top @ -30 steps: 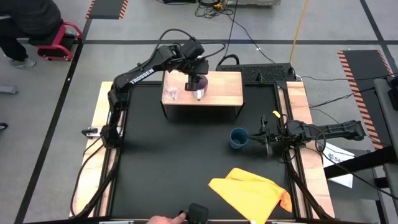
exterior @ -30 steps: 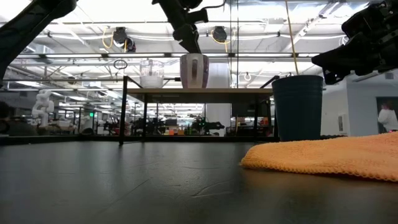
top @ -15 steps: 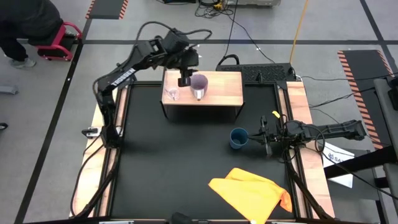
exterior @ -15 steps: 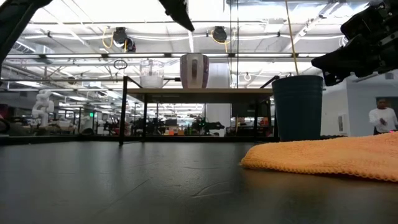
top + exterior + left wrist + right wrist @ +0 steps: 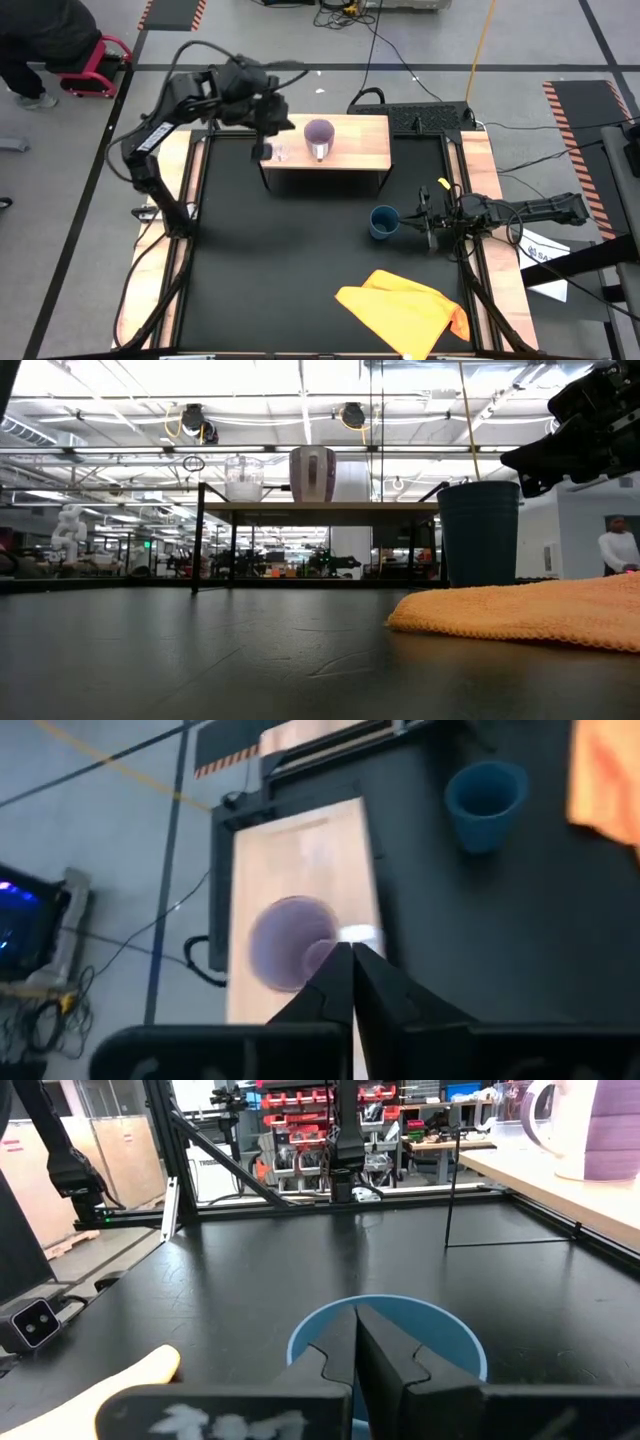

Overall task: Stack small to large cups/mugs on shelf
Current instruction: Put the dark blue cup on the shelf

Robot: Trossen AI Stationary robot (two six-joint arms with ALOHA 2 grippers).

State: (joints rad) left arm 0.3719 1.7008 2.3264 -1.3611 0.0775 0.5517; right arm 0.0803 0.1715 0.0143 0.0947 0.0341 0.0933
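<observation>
Desk [image 5: 290, 260] black, matte, flanked by pale wooden rails; shelf [image 5: 350, 150] at rear, orange cloth [image 5: 405, 310] near front. Both claws [image 5: 268, 125] [image 5: 428, 222] closed, empty. Workshop behind.

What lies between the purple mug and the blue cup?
High view: bare shelf top, then bare black mat, between mug and cup.

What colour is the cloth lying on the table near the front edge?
Orange-yellow: the cloth shows best in the high view, lying crumpled in front of the dark blue cup.
</observation>
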